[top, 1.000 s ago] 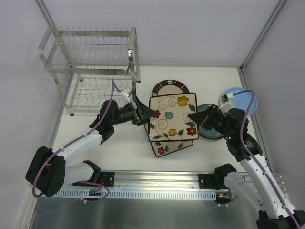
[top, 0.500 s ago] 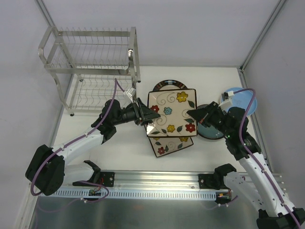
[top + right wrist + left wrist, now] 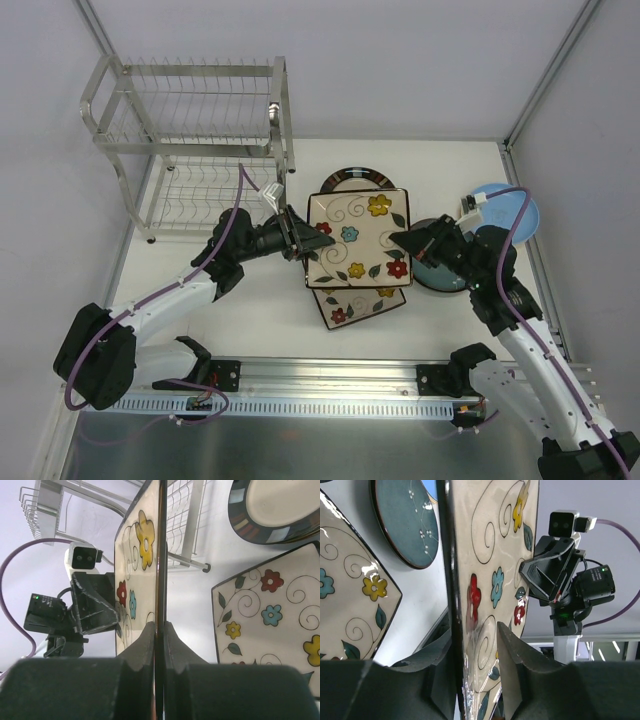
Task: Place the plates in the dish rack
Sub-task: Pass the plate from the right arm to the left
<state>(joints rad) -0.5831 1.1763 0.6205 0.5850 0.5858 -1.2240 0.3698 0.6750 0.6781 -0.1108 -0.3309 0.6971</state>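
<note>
A square cream floral plate (image 3: 358, 238) hangs tilted above the table between both arms. My right gripper (image 3: 400, 240) is shut on its right edge, the dark rim pinched between the fingers (image 3: 160, 630). My left gripper (image 3: 308, 243) straddles the opposite edge, both fingers still closing on the plate (image 3: 495, 555). A second square floral plate (image 3: 362, 305) lies on the table below. A round dark-rimmed plate (image 3: 352, 180), a dark teal plate (image 3: 440, 275) and a light blue plate (image 3: 505, 205) lie nearby. The dish rack (image 3: 190, 140) stands at the back left, with no plates in it.
The rack's lower tier foot (image 3: 205, 569) stands close to the round dark-rimmed plate (image 3: 275, 505). White walls and a metal corner post (image 3: 545, 80) bound the table. A rail (image 3: 330, 385) with both arm bases runs along the near edge.
My left gripper's jaws have narrowed from wide open onto the plate's left edge. The held plate has shifted slightly up and left with the right gripper.
</note>
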